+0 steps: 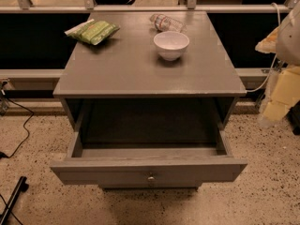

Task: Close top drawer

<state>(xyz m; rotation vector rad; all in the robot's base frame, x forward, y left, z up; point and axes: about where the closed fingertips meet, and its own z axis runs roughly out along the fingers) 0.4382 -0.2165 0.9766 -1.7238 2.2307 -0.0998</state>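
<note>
From the left, we see a black pole (14, 195) lying on the speckled floor (37, 144) at 8 o'clock of the frame. On the grey cabinet (140, 74), a green snack bag (93, 32) lies toward 11 o'clock of the top, near the back left corner. Below, at 6 o'clock of the frame, the top drawer (150, 168) stands pulled well out from the cabinet, its inside dark and its wide front panel facing the camera, with a small round knob (151, 177) at the panel's centre. Back on the top, a clear plastic bottle (166, 22) lies on its side at 12 o'clock, near the rear edge, and a white bowl (171, 45) sits upright just in front of it, toward 1 o'clock. At 3 o'clock of the frame, the gripper (280, 100) hangs as a pale and yellow shape beside the cabinet's right edge, apart from the drawer; it is spread wide open.
</note>
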